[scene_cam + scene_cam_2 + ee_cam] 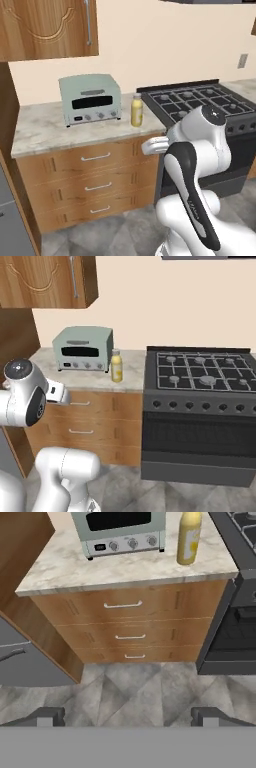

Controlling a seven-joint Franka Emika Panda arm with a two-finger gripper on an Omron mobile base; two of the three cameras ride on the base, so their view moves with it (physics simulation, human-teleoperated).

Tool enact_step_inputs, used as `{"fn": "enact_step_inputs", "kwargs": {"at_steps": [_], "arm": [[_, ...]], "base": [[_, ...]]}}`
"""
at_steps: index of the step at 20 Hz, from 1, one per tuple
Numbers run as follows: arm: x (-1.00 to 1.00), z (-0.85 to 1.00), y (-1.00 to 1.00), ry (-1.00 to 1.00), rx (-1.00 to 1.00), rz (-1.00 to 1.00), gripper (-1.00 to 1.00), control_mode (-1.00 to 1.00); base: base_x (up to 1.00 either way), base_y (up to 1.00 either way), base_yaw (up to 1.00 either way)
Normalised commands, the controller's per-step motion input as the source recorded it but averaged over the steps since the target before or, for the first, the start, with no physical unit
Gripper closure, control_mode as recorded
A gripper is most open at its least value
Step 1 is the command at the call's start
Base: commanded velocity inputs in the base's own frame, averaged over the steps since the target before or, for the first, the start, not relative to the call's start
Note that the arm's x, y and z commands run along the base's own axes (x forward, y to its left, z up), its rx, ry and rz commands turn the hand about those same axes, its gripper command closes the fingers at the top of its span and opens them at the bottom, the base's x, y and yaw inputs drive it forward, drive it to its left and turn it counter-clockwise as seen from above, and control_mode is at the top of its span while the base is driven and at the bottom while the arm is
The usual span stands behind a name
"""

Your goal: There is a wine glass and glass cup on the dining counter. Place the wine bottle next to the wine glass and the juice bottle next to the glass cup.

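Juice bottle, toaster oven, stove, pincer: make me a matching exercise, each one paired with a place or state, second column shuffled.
Column one:
1. juice bottle
2. toaster oven
3. gas stove
4. pincer

Column two:
A. open, holding nothing
B. pale green, on the worktop's left part
C. yellow, standing upright between oven and stove
D. black, right of the worktop

Pairs: 1-C, 2-B, 3-D, 4-A

The juice bottle point(136, 110) stands upright on the tabletop point(45, 132), just beside the toaster oven point(90, 98) at its 3 o'clock. The stove point(200, 102) adjoins the tabletop further toward 3 o'clock. Three drawers point(95, 185) stack below the tabletop; a wall cabinet point(47, 27) hangs above, toward 11 o'clock.
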Motion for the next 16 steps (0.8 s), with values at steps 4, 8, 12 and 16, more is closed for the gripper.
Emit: {"fn": "enact_step_inputs", "kwargs": {"at_steps": [4,8,12,16], "arm": [[0.00,0.00,0.00,0.00,0.00,0.00,-1.00,1.00],[0.00,0.00,0.00,0.00,0.00,0.00,-1.00,1.00],[0.00,0.00,0.00,0.00,0.00,0.00,-1.00,1.00],[0.00,0.00,0.00,0.00,0.00,0.00,-1.00,1.00]], "base": [[0.28,-0.52,0.20],[0.31,-0.54,0.16],[0.37,-0.53,0.13],[0.64,-0.38,0.17]]}}
